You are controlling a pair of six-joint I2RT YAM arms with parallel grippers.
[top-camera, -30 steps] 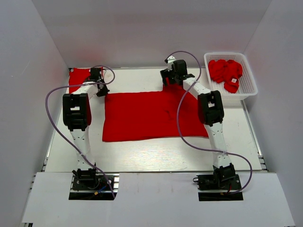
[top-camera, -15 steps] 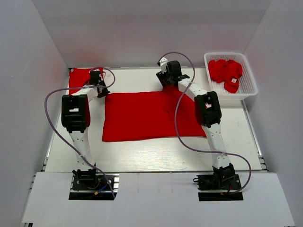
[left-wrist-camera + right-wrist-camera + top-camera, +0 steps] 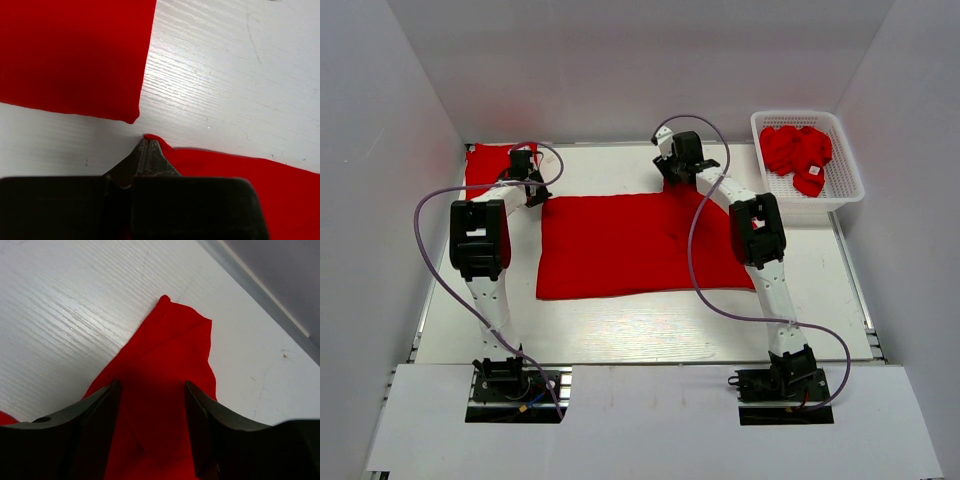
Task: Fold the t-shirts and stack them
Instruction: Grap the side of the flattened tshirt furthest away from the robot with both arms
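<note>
Top external view: the spread t-shirt (image 3: 640, 245) lies flat and red in the middle of the white surface (image 3: 620, 330).
Folded t-shirt: the folded t-shirt (image 3: 485, 165) sits in the far left corner of the surface. It is just beside the spread one, and a thin white gap shows between them.
Basket: the white basket (image 3: 850, 190) stands at the far right, past the edge of the spread t-shirt.
Heap: the heap of t-shirts (image 3: 798, 150) lies bunched up inside the basket. A small white tag shows on it.
Left pincer: the left pincer (image 3: 148, 149) is at the far left corner of the spread t-shirt. Its two fingers are pressed together, and the tip of the red corner is pinched between them.
Right pincer: the right pincer (image 3: 151, 390) is at the far edge of the spread t-shirt, where a sleeve (image 3: 172, 340) sticks out. Its fingers are wide apart, one on each side of the sleeve, and the red cloth lies between them. They do not squeeze it.
Sleeve: it points away toward the back wall and has a few soft creases.
Arms: both arms reach out over the surface, the left one on the left side and the right one near the middle.
</note>
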